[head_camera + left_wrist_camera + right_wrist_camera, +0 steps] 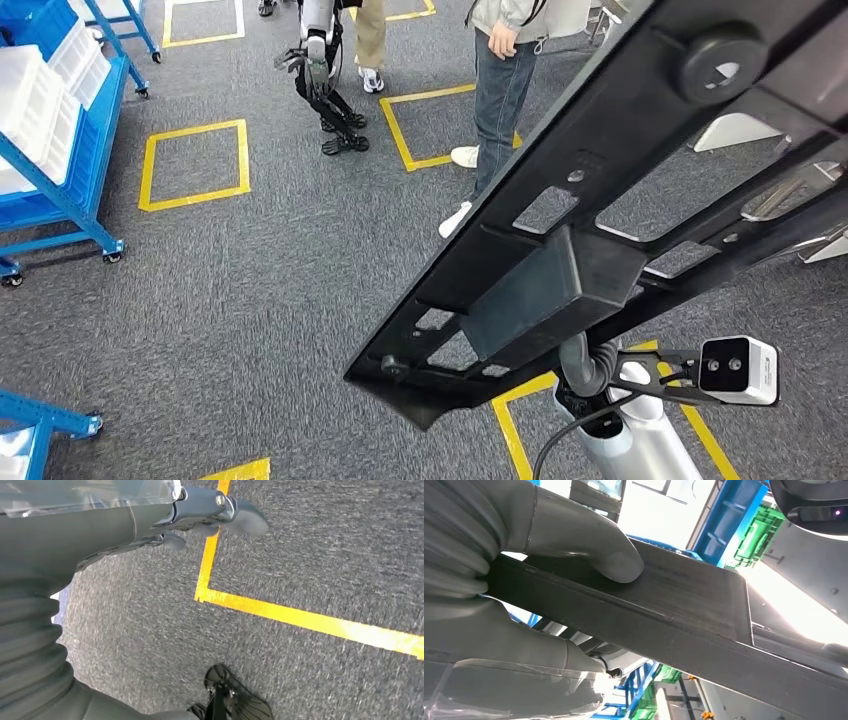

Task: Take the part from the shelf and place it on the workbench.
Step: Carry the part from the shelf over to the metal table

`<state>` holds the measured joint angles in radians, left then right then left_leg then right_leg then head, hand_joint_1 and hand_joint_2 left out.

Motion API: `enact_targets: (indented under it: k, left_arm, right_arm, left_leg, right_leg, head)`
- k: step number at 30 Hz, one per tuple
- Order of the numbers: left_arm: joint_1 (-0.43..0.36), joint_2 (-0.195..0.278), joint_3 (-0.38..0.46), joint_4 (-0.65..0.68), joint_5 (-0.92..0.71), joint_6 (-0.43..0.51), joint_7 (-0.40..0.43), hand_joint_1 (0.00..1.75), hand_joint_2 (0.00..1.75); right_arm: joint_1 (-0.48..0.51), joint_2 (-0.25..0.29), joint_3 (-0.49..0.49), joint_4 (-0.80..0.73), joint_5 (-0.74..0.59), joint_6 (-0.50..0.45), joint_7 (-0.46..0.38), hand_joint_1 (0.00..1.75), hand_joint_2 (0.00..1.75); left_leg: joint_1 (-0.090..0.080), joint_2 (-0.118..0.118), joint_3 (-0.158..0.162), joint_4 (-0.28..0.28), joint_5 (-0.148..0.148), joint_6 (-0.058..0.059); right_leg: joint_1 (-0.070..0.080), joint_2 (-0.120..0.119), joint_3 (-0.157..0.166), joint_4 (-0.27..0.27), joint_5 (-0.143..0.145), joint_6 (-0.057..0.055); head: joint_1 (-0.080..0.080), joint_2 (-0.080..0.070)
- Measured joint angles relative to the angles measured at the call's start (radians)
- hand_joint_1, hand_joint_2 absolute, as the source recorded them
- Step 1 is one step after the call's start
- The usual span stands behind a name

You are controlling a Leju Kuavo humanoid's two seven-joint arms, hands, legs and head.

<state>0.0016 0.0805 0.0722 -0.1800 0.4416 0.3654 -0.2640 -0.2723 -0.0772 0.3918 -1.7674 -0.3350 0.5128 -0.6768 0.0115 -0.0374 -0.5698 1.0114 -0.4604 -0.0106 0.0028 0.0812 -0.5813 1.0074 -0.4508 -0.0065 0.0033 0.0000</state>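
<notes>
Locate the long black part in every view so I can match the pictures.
Head view: the black part runs diagonally from upper right to lower centre, above the grey carpet.
Left wrist view: not in it.
Right wrist view: the part crosses the frame, gripped by the right hand.
Shared landmark: blue shelving.

The right hand point(519, 580) grips the long black part point(600, 200): the thick thumb presses on one face and the fingers point(524, 655) wrap the other face. The right arm rises under the part. The left hand point(150, 525) hangs over the floor, holding nothing.
</notes>
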Motion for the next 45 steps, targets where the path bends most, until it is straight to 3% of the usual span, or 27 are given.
enact_targets:
  k: [1,3,6,7,8,9,11,13,14,16,18,21,23,24,25,26,28,30,31,33,35,37,38,39,40,43,45]
  left_arm:
    - [-0.002,-0.001,0.000,0.000,0.000,-0.001,0.000,0.00,1.75]
    - [-0.003,-0.002,0.000,0.000,-0.002,-0.002,0.001,0.00,1.75]
    - [-0.001,-0.006,-0.003,0.000,-0.016,-0.001,0.005,0.00,1.75]
    - [-0.001,-0.007,-0.005,0.000,-0.019,0.000,0.007,0.00,1.75]
    - [-0.001,-0.007,-0.006,0.000,-0.019,0.000,0.008,0.00,1.75]
    - [-0.001,-0.008,-0.006,0.000,-0.018,0.001,0.009,0.00,1.75]
    - [-0.002,-0.010,-0.006,0.000,-0.014,-0.001,0.010,0.00,1.75]
    - [-0.002,-0.012,-0.006,0.000,-0.013,-0.002,0.009,0.00,1.75]
    - [-0.002,-0.013,-0.006,0.000,-0.013,-0.002,0.008,0.00,1.75]
    - [-0.004,-0.016,-0.006,0.000,-0.014,-0.002,0.005,0.00,1.75]
    - [-0.006,-0.018,-0.006,0.000,-0.017,-0.001,0.001,0.00,1.75]
    - [-0.004,-0.019,-0.007,0.000,-0.021,-0.004,-0.003,0.00,1.75]
    - [-0.003,-0.019,-0.007,0.000,-0.022,-0.010,-0.005,0.00,1.75]
    - [-0.003,-0.019,-0.007,0.000,-0.023,-0.013,-0.006,0.00,1.75]
    - [-0.003,-0.018,-0.008,0.000,-0.023,-0.015,-0.006,0.00,1.75]
    - [-0.002,-0.017,-0.008,0.000,-0.023,-0.017,-0.006,0.00,1.75]
    - [-0.004,-0.016,-0.008,0.000,-0.023,-0.019,-0.005,0.00,1.75]
    - [-0.006,-0.016,-0.008,0.000,-0.021,-0.022,-0.005,0.00,1.75]
    - [-0.009,-0.016,-0.008,0.000,-0.021,-0.024,-0.005,0.00,1.75]
    - [-0.011,-0.016,-0.008,0.000,-0.020,-0.027,-0.005,0.00,1.75]
    - [-0.010,-0.016,-0.008,0.000,-0.020,-0.028,-0.004,0.00,1.75]
    - [-0.007,-0.016,-0.008,0.000,-0.017,-0.029,-0.005,0.00,1.75]
    - [-0.006,-0.016,-0.007,0.000,-0.014,-0.030,-0.007,0.00,1.75]
    - [-0.006,-0.016,-0.007,0.000,-0.012,-0.031,-0.008,0.00,1.75]
    - [-0.007,-0.016,-0.006,0.000,-0.010,-0.033,-0.009,0.00,1.75]
    - [-0.009,-0.017,-0.005,0.000,-0.011,-0.038,-0.010,0.00,1.75]
    - [-0.009,-0.018,-0.005,0.000,-0.012,-0.042,-0.010,0.00,1.75]
  right_arm:
    - [0.000,0.000,0.000,0.000,0.000,0.000,0.001,1.75,1.75]
    - [-0.001,0.000,0.001,0.000,-0.001,-0.001,0.003,1.75,1.75]
    - [-0.002,0.000,0.002,0.001,-0.003,-0.003,0.009,1.75,1.75]
    - [0.000,0.000,0.002,0.002,-0.004,-0.005,0.011,1.75,1.75]
    - [0.001,0.000,0.002,0.002,-0.004,-0.006,0.013,1.75,1.75]
    - [0.002,-0.001,0.002,0.003,-0.003,-0.008,0.014,1.75,1.75]
    - [0.002,-0.001,0.002,0.003,-0.003,-0.010,0.017,1.75,1.75]
    - [0.000,-0.001,0.002,0.003,-0.003,-0.010,0.018,1.75,1.75]
    - [-0.002,-0.001,0.002,0.003,-0.003,-0.010,0.018,1.75,1.75]
    - [-0.003,-0.001,0.002,0.003,-0.003,-0.010,0.019,1.75,1.75]
    - [-0.005,-0.001,0.002,0.003,-0.002,-0.011,0.020,1.75,1.75]
    - [-0.008,0.000,0.003,0.003,0.004,-0.013,0.021,1.75,1.75]
    - [-0.008,0.000,0.003,0.003,0.007,-0.017,0.025,1.75,1.75]
    - [-0.008,0.000,0.003,0.003,0.006,-0.018,0.029,1.75,1.75]
    - [-0.009,0.000,0.003,0.003,0.004,-0.018,0.033,1.75,1.75]
    - [-0.010,0.000,0.003,0.003,0.002,-0.018,0.036,1.75,1.75]
    - [-0.015,0.000,0.003,0.003,-0.003,-0.017,0.041,1.75,1.75]
    - [-0.018,-0.001,0.003,0.002,-0.006,-0.016,0.042,1.75,1.75]
    - [-0.019,-0.002,0.002,0.002,-0.007,-0.016,0.043,1.75,1.75]
    - [-0.020,-0.007,0.000,0.000,-0.010,-0.015,0.043,1.75,1.75]
    - [-0.023,-0.012,-0.003,-0.002,-0.015,-0.012,0.043,1.75,1.75]
    - [-0.024,-0.016,-0.006,-0.003,-0.020,-0.006,0.043,1.75,1.75]
    - [-0.024,-0.018,-0.007,-0.003,-0.024,-0.002,0.044,1.75,1.75]
    - [-0.025,-0.019,-0.008,-0.003,-0.029,0.001,0.047,1.75,1.75]
    - [-0.027,-0.020,-0.009,-0.003,-0.034,0.002,0.051,1.75,1.75]
    - [-0.043,-0.021,-0.013,-0.004,-0.045,0.001,0.063,1.75,1.75]
    - [-0.047,-0.021,-0.014,-0.006,-0.047,0.000,0.066,1.75,1.75]
  left_leg:
    - [0.000,0.007,0.002,-0.003,0.003,0.006]
    - [0.001,0.021,0.006,-0.012,0.008,0.020]
    - [-0.001,0.045,0.005,-0.017,0.009,0.029]
    - [-0.001,0.053,0.005,-0.016,0.008,0.030]
    - [-0.002,0.061,0.005,-0.016,0.008,0.030]
    - [-0.002,0.068,0.006,-0.016,0.007,0.029]
    - [-0.003,0.081,0.010,-0.016,0.004,0.026]
    - [-0.006,0.092,0.014,-0.015,0.001,0.018]
    - [-0.008,0.097,0.015,-0.015,-0.001,0.013]
    - [-0.008,0.107,0.019,-0.018,-0.003,0.002]
    - [-0.006,0.092,0.011,0.007,-0.023,-0.008]
    - [-0.002,0.050,-0.071,0.185,-0.115,-0.017]
    - [-0.001,0.046,-0.125,0.287,-0.141,-0.020]
    - [0.000,0.046,-0.126,0.283,-0.124,-0.020]
    - [0.001,0.043,-0.108,0.237,-0.090,-0.020]
    - [0.002,0.035,-0.075,0.164,-0.049,-0.019]
    - [0.004,0.009,-0.019,0.039,-0.002,-0.016]
    - [0.003,-0.001,-0.004,0.004,0.000,-0.007]
    - [0.002,0.005,-0.004,0.002,0.002,0.000]
    - [0.003,0.019,-0.001,-0.004,0.007,0.014]
    - [0.004,0.034,0.000,-0.010,0.010,0.024]
    - [0.001,0.049,-0.003,-0.010,0.009,0.028]
    - [0.000,0.057,-0.004,-0.009,0.009,0.029]
    - [-0.001,0.064,-0.003,-0.009,0.008,0.029]
    - [-0.001,0.072,-0.002,-0.009,0.007,0.029]
    - [-0.005,0.089,0.005,-0.008,0.003,0.022]
    - [-0.007,0.100,0.008,-0.008,0.000,0.014]
  right_leg:
    - [-0.001,0.001,-0.001,0.000,-0.001,0.006]
    - [-0.002,-0.022,-0.014,0.030,-0.023,0.016]
    - [-0.006,-0.065,-0.104,0.216,-0.115,0.028]
    - [-0.008,-0.069,-0.133,0.273,-0.134,0.031]
    - [-0.009,-0.070,-0.144,0.294,-0.132,0.033]
    - [-0.010,-0.073,-0.133,0.272,-0.111,0.033]
    - [-0.008,-0.095,-0.062,0.132,-0.044,0.028]
    - [-0.001,-0.123,-0.003,0.015,-0.006,0.016]
    - [0.003,-0.130,0.006,-0.007,-0.003,0.010]
    - [0.005,-0.115,0.006,-0.013,-0.002,0.000]
    - [0.000,-0.101,0.011,-0.022,0.004,-0.011]
    - [-0.003,-0.081,0.015,-0.027,0.009,-0.021]
    - [-0.002,-0.064,0.015,-0.025,0.008,-0.021]
    - [-0.003,-0.054,0.015,-0.023,0.007,-0.021]
    - [-0.003,-0.044,0.016,-0.019,0.005,-0.019]
    - [-0.005,-0.035,0.016,-0.015,0.002,-0.016]
    - [-0.003,-0.018,0.012,-0.004,-0.004,-0.008]
    - [-0.003,-0.006,0.005,0.001,-0.005,0.003]
    - [-0.005,0.000,0.003,0.000,-0.004,0.009]
    - [-0.006,-0.013,-0.003,0.014,-0.015,0.020]
    - [-0.007,-0.048,-0.042,0.097,-0.065,0.030]
    - [-0.009,-0.068,-0.111,0.237,-0.128,0.037]
    - [-0.011,-0.071,-0.135,0.285,-0.141,0.039]
    - [-0.011,-0.072,-0.141,0.294,-0.134,0.039]
    - [-0.010,-0.075,-0.125,0.262,-0.108,0.037]
    - [-0.001,-0.119,-0.017,0.048,-0.019,0.019]
    - [0.008,-0.135,0.007,-0.007,-0.008,0.008]
  head:
    - [0.000,0.000]
    - [0.002,0.000]
    - [0.005,0.000]
    - [0.004,0.000]
    - [0.005,0.000]
    - [0.005,0.000]
    - [0.005,0.000]
    - [0.004,0.000]
    - [0.003,0.000]
    - [0.003,0.000]
    - [0.002,0.000]
    - [-0.002,0.000]
    - [-0.004,0.000]
    - [-0.004,0.000]
    - [-0.004,0.000]
    - [-0.004,0.000]
    - [-0.003,0.000]
    - [-0.003,0.000]
    - [-0.004,0.000]
    - [-0.002,0.000]
    - [0.001,0.000]
    - [0.003,0.000]
    - [0.003,0.000]
    - [0.003,0.000]
    - [0.003,0.000]
    - [0.002,0.000]
    - [0.001,0.000]
